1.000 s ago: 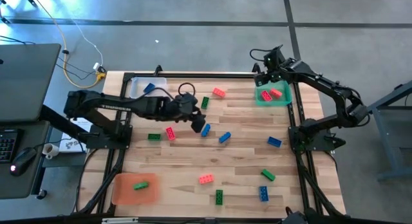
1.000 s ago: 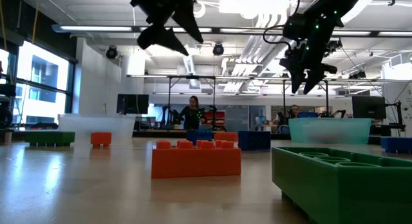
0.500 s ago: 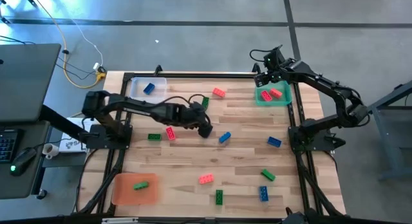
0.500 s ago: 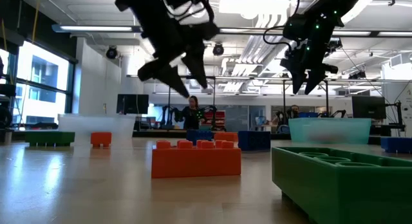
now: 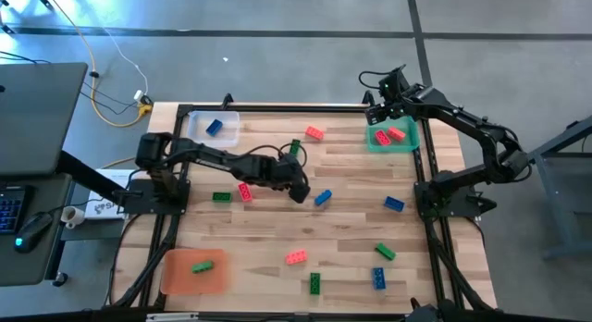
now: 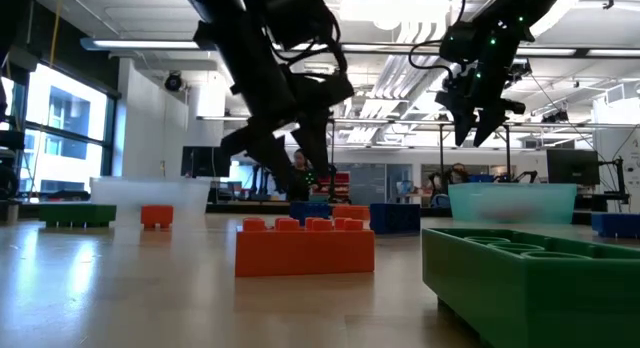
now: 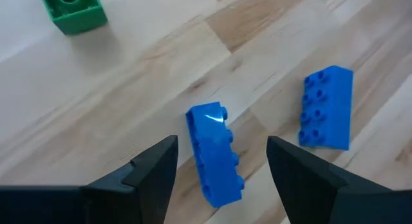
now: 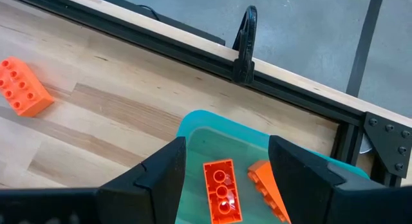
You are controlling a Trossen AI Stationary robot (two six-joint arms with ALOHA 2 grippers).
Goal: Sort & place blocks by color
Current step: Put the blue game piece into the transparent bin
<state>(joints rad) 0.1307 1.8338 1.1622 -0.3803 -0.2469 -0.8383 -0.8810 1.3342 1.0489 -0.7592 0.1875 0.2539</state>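
With the left hand [image 7: 222,161] spread above the blue block [image 7: 215,154] lying on the surface beside a second blue block [image 7: 327,108], it should straddle the narrow sides squarely, while the spread right hand [image 8: 226,161] hangs over the green tray [image 8: 206,130].

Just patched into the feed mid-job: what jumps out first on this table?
The left gripper is stretched out to mid-table, its open fingers straddling a blue block, with a second blue block lying just beside it. The right gripper hangs open over the green tray at the far right corner, where two red-orange blocks lie. More blocks are scattered across the wooden table.
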